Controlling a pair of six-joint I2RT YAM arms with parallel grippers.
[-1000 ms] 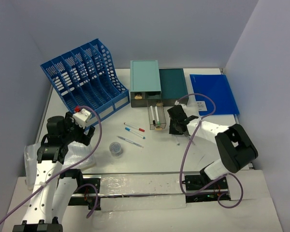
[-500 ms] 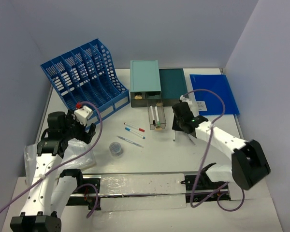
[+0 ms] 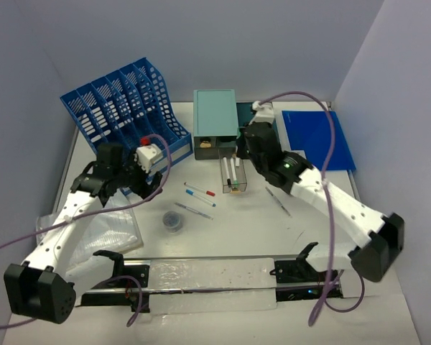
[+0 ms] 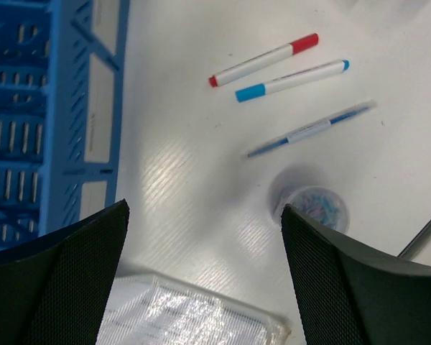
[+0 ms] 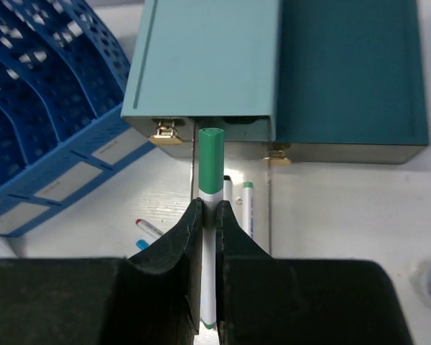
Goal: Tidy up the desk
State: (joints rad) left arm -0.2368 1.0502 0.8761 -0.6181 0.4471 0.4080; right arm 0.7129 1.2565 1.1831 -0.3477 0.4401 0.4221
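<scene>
Right wrist view: finds the right gripper clamped on a green-capped marker, cap aimed at the upper middle of the frame. Holds it lengthwise over the open drawer pulled out of the light teal drawer box. Shows other pens already lying in that drawer, just right of the held one.

Top external view: places that gripper at upper centre, above the drawer. Has come up there within the last second from the bare patch to the lower right, where only a thin grey pen is left. Reads as a pickup done and a drop-off due: probably lowering and letting go into the drawer, given the alignment.

Left wrist view: shows the left gripper spread wide with nothing between the jaws. Has swung in from the left edge toward the centre. Hangs above a red-capped marker, a blue-capped marker and a blue pen at upper right, a small round tub at centre right, a clear plastic sleeve along the bottom, and a blue file rack at left.

Locates the desk under everything, filling the middle of the top view. Leaves much sorting undone.
</scene>
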